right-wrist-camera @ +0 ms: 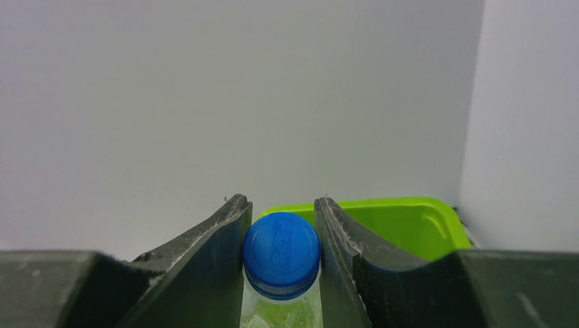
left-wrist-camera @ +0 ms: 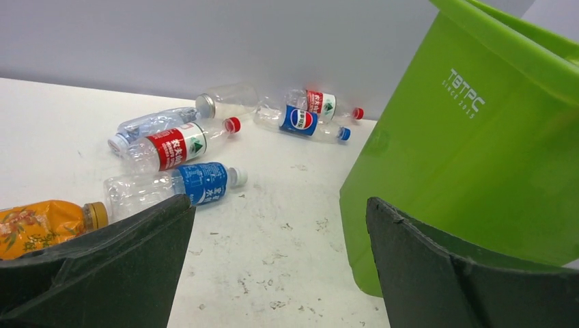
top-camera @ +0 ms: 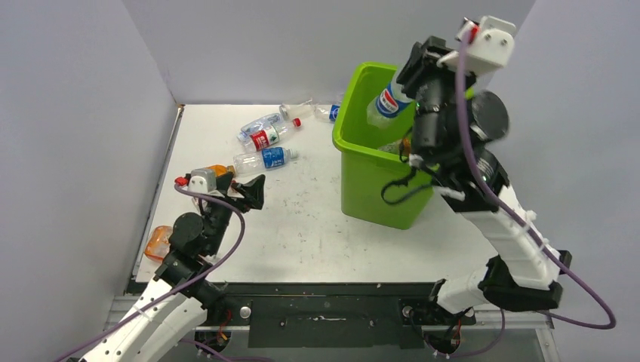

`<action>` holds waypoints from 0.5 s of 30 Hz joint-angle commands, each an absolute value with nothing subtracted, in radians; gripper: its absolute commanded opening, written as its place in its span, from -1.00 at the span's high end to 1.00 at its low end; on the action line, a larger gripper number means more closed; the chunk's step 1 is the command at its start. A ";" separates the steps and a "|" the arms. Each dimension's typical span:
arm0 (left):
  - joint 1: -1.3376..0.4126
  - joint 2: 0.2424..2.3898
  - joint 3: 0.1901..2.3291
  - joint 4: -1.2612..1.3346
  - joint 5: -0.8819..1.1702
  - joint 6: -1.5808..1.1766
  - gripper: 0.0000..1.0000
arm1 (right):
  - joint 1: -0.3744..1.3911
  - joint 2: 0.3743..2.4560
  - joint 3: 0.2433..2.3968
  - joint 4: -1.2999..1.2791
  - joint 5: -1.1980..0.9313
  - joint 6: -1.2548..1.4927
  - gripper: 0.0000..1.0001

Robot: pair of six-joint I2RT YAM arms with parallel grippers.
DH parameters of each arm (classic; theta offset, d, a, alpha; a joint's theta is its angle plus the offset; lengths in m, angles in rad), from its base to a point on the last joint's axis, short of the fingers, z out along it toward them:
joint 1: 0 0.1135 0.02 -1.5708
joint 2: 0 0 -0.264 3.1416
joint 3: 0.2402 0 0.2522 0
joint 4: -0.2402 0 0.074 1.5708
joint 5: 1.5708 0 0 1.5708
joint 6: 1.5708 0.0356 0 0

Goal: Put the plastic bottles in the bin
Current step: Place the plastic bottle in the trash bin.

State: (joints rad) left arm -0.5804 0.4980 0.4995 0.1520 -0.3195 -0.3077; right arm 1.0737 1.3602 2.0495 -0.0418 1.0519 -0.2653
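Over the bin [top-camera: 370, 181]: right gripper [top-camera: 411, 72] clamped on Pepsi bottle [top-camera: 387, 102]; over the table: left gripper [top-camera: 243, 188] spread wide

Top view: Pepsi bottle hangs tilted above the bin's mouth. Loose bottles lie on the table [top-camera: 302, 226] left of the bin, one squashed orange bottle [top-camera: 158, 241] at the left edge beside the left arm

Left wrist: fingers [left-wrist-camera: 123, 266] well apart, nothing between them. Ahead lie a blue-label bottle [left-wrist-camera: 184, 184], a red-label bottle [left-wrist-camera: 171, 147] and more near the back wall

Right wrist: both fingers pinch under the blue cap [right-wrist-camera: 281, 249], green rim beyond

Bin [top-camera: 373, 188] glossy smooth plastic — bottles [left-wrist-camera: 171, 147] clear, crinkled plastic — table [top-camera: 302, 226] scuffed, matt.
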 commanded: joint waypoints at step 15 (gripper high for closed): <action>-0.574 0.553 0.615 0.006 -0.372 -0.249 -0.92 | 0.302 1.388 1.779 -0.328 0.588 0.406 0.90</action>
State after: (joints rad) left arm -0.5789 0.5430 0.5583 0.0181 -0.3626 -0.2611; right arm 0.3088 1.4113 1.7710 -0.3859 0.6369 0.3500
